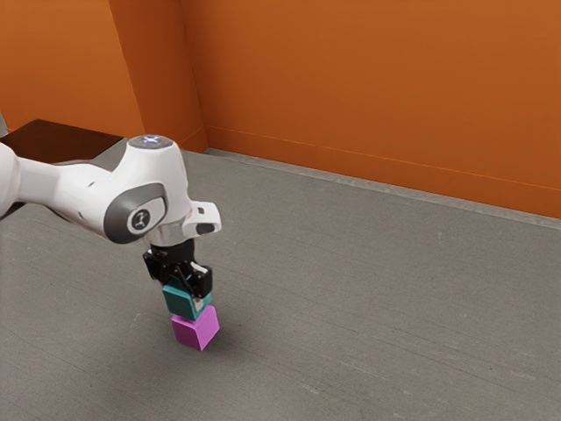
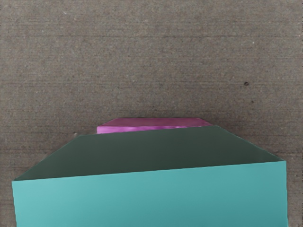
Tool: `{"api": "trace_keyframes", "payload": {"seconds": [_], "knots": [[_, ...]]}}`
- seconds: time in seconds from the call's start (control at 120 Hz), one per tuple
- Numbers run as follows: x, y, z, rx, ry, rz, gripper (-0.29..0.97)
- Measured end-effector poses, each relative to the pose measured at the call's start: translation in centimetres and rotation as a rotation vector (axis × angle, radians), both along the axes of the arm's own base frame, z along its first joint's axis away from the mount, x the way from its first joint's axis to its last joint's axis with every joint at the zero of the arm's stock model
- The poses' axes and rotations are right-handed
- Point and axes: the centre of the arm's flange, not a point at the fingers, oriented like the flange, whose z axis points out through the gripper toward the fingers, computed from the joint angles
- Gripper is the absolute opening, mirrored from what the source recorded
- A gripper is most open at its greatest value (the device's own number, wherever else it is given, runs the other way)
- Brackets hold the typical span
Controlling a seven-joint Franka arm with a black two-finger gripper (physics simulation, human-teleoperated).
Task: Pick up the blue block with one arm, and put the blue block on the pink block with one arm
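The tool [image 1: 187, 282] points straight down at the end of the white arm [image 1: 96, 193], its black fingers set narrowly and clasping the upper part of the blue block [image 1: 185, 303] from two sides. The block renders more teal than blue. It is held just above the pink block [image 1: 196, 328], not yet touching it and shifted a little toward the exterior view's left. In the wrist view the teal block [image 2: 151, 189] looms just under the hand, with a strip of the pink block [image 2: 154, 124] showing beyond its far edge. The pink block stands on the grey desk [image 1: 394, 307], well apart from the orange wall [image 1: 368, 79].
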Motion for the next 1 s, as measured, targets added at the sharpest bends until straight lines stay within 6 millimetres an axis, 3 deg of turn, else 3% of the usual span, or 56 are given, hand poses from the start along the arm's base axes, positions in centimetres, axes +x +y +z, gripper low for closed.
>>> {"api": "trace_keyframes", "payload": {"seconds": [0.508,0.733,1.0], "knots": [[0.0,-0.4,-1.8,0.002,0.03,-0.009,0.35],[0.1,-0.5,-2.0,0.0,0.031,-0.017,0.55],[0.1,-0.5,-1.7,-0.002,0.025,-0.026,0.64]]}}
